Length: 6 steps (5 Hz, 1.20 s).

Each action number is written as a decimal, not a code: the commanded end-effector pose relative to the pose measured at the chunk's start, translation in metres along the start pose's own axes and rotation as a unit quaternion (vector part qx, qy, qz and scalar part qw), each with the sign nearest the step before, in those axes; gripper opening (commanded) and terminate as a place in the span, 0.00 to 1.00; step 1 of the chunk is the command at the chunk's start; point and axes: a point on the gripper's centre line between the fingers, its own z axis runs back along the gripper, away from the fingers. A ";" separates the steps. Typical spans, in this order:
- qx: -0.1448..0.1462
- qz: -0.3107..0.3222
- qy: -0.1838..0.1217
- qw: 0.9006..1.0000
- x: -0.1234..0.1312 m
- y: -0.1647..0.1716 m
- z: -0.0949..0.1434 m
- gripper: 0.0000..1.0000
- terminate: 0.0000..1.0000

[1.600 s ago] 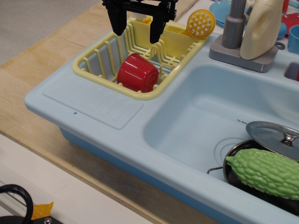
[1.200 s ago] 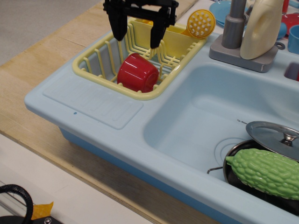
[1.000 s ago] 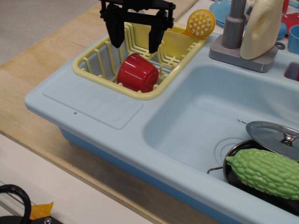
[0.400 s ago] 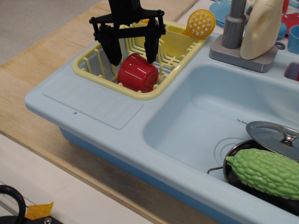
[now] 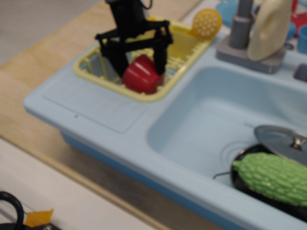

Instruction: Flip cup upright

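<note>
A: Straddling the cup (image 5: 141,74)? 
B: Yes. Gripper (image 5: 139,63) spread wide, one finger each side of red cup, lying tipped in yellow rack (image 5: 91,72) on sink unit (image 5: 96,105). Contact: can't tell, pic blurred.

We see a light wooden table (image 5: 43,62) carrying a pale blue toy sink (image 5: 144,129), grey floor (image 5: 33,19) beyond it, everything softly blurred.

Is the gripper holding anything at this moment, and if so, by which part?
Nothing yet. The gripper is open, its fingers straddling the sides of the red cup lying in the yellow rack; blur hides whether they touch.
</note>
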 end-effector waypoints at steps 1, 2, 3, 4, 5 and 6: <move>-0.002 -0.015 -0.031 0.999 0.000 -0.007 0.011 0.00 0.00; 0.009 -0.035 -0.058 0.998 0.001 -0.009 0.016 0.00 0.00; 0.056 -0.060 -0.086 0.993 0.000 -0.013 0.019 0.00 0.00; 0.077 -0.106 -0.116 0.985 0.009 -0.020 0.017 0.00 0.00; 0.066 -0.102 -0.112 0.986 0.009 -0.021 0.007 0.00 0.00; 0.067 -0.089 -0.118 0.987 0.006 -0.018 0.000 1.00 0.00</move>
